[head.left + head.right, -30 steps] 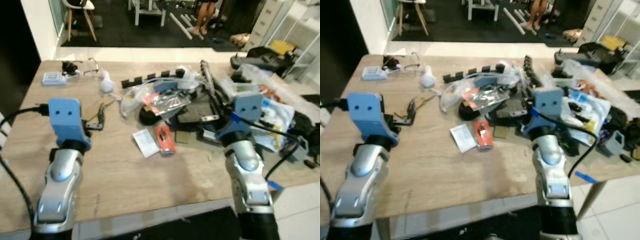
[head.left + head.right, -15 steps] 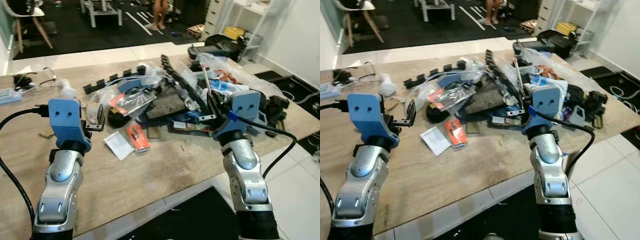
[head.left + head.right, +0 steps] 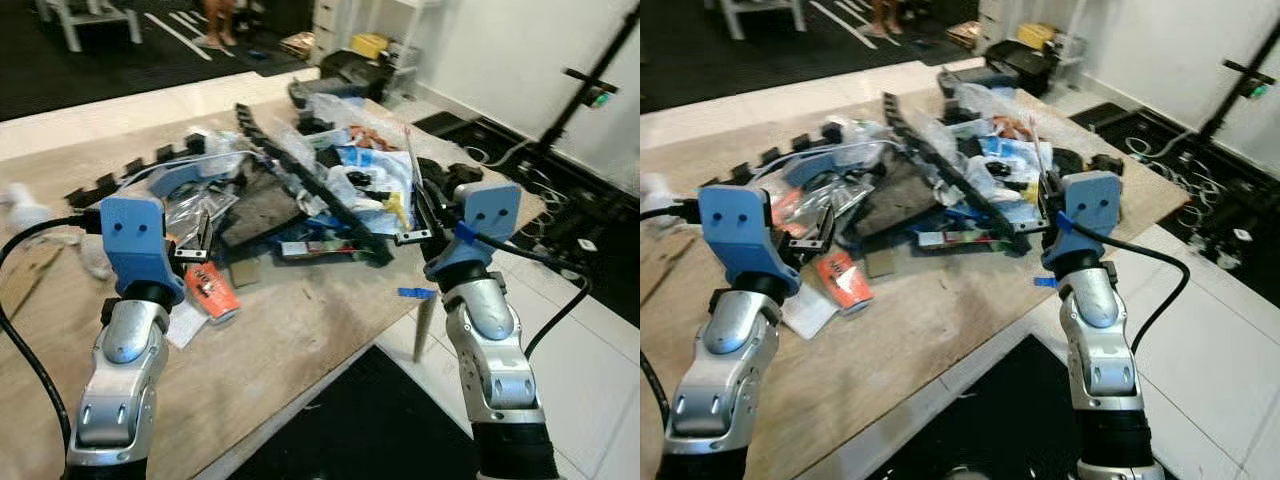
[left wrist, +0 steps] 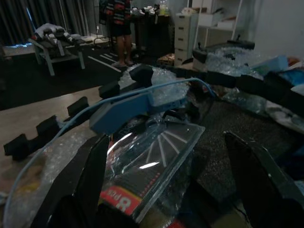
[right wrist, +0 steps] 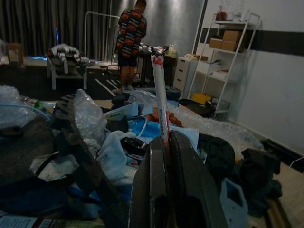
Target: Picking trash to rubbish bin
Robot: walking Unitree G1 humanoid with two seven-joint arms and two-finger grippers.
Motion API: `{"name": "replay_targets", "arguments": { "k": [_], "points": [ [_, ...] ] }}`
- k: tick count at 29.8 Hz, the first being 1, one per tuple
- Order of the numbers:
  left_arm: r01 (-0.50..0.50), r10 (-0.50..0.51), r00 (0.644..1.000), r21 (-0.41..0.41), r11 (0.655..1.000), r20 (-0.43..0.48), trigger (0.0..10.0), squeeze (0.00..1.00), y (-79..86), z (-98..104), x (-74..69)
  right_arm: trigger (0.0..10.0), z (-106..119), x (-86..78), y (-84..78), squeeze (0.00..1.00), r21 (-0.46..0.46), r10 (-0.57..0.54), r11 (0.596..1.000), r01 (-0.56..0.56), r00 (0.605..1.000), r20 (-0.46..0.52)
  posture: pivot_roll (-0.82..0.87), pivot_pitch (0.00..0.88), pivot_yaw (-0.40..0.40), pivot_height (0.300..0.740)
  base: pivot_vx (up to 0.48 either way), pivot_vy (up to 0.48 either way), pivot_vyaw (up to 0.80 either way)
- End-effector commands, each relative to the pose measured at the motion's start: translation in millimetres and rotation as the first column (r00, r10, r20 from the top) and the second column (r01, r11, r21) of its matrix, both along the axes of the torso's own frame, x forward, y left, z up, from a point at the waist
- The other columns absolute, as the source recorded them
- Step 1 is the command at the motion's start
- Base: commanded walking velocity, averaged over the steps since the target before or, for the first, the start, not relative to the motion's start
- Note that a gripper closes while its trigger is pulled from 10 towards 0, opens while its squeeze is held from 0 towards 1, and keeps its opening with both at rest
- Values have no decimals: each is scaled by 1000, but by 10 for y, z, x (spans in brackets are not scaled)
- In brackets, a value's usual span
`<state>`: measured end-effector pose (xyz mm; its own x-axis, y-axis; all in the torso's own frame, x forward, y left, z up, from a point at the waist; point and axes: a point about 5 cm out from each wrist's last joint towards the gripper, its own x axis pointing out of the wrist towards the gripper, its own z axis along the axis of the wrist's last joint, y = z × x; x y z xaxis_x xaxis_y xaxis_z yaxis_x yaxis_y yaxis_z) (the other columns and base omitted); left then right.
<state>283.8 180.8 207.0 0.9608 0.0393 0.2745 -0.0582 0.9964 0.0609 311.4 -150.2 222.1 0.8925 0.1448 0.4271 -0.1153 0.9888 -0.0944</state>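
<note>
A heap of trash covers the wooden table (image 3: 300, 340): clear plastic bags (image 3: 190, 205), a black cable chain (image 3: 300, 175), blue wrappers (image 3: 370, 165), an orange packet (image 3: 212, 292) and a white paper (image 3: 183, 325). My right gripper (image 3: 425, 215) hovers over the table's right end, shut on a thin white stick with a red tip (image 5: 161, 109) that points upward (image 3: 410, 160). My left gripper (image 3: 200, 240) is open just above the orange packet, its fingers (image 4: 90, 180) spread wide before a clear bag holding a red-labelled pack (image 4: 142, 166).
The table's near edge and right corner (image 3: 520, 205) lie close to my right arm. White floor tiles (image 3: 590, 330) sit beyond, with cables and a black stand (image 3: 590, 80). A small blue strip (image 3: 413, 293) lies at the table edge. A person (image 5: 128, 42) stands far back.
The camera has swung right, so the pile and the table's right corner now sit ahead. Both arms keep their pose; the right gripper still holds the stick.
</note>
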Motion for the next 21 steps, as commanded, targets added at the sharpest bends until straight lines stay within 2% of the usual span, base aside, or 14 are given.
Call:
{"name": "replay_targets", "arguments": {
  "k": [1,21],
  "points": [
    [6,-6,1000,10,1000,-19,10000,0,-11,-30,10,10000,5,-16,-16,0,8,-3,1000,4,1000,-1,0,134,-72,740,0,0,-525],
    [6,-6,1000,12,1000,-15,10000,0,-5,-16,24,10000,18,-4,-1,0,11,7,1000,-7,1000,-3,0,132,-76,740,0,0,-524]
  ]
}}
